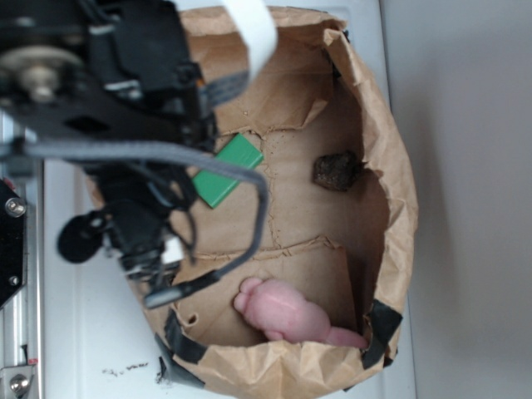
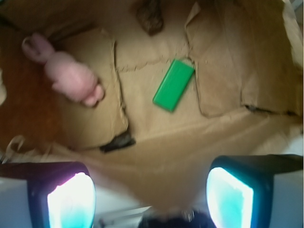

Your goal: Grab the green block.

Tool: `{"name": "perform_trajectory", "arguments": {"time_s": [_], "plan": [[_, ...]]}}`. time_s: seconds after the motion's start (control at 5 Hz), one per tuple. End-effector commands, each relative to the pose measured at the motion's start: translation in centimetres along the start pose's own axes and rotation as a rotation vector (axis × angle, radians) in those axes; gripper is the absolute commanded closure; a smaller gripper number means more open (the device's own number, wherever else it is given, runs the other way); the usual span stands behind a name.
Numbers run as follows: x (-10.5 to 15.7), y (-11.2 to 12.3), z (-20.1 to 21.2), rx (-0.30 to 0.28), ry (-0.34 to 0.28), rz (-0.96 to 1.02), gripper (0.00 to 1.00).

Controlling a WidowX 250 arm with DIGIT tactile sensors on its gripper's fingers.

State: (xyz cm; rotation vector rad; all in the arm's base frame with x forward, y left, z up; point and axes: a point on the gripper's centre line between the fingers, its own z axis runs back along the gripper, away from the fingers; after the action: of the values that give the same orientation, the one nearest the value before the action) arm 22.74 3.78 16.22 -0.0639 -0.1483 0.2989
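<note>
The green block [image 1: 226,170] lies flat on the brown paper floor of an open bag, its middle crossed by my arm's cable. The wrist view shows the same green block [image 2: 174,85] lying slantwise, well ahead of the fingers and a little to the right. My gripper [image 2: 149,194] is open, its two fingertips [image 2: 71,202] wide apart with only bag paper between them. It hangs over the bag's near edge, apart from the block. My black arm [image 1: 133,166] covers the bag's left side in the exterior view.
The paper bag's crumpled wall [image 1: 399,166] rings the floor. A pink plush toy [image 1: 287,312] [image 2: 69,76] lies at one end. A dark brown lumpy object [image 1: 336,170] [image 2: 149,16] sits beyond the block. Black tape [image 2: 118,141] marks a floor flap.
</note>
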Motion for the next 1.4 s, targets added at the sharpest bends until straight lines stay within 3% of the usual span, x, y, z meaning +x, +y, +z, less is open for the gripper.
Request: {"name": "perform_trajectory", "arguments": {"time_s": [0.0, 0.2, 0.6, 0.8, 1.0, 1.2], "plan": [[3.5, 2.1, -2.8, 0.029, -0.042, 0.152, 0.0], [4.2, 2.8, -4.7, 0.007, -0.055, 0.28, 0.0], [4.3, 3.6, -6.6, 0.053, -0.055, 0.317, 0.0], [3.5, 3.6, -6.2, -0.009, -0.006, 0.51, 0.0], [4.3, 3.9, -6.8, -0.004, -0.006, 0.536, 0.0], [4.9, 4.0, -6.8, 0.016, 0.056, 0.577, 0.0]]}}
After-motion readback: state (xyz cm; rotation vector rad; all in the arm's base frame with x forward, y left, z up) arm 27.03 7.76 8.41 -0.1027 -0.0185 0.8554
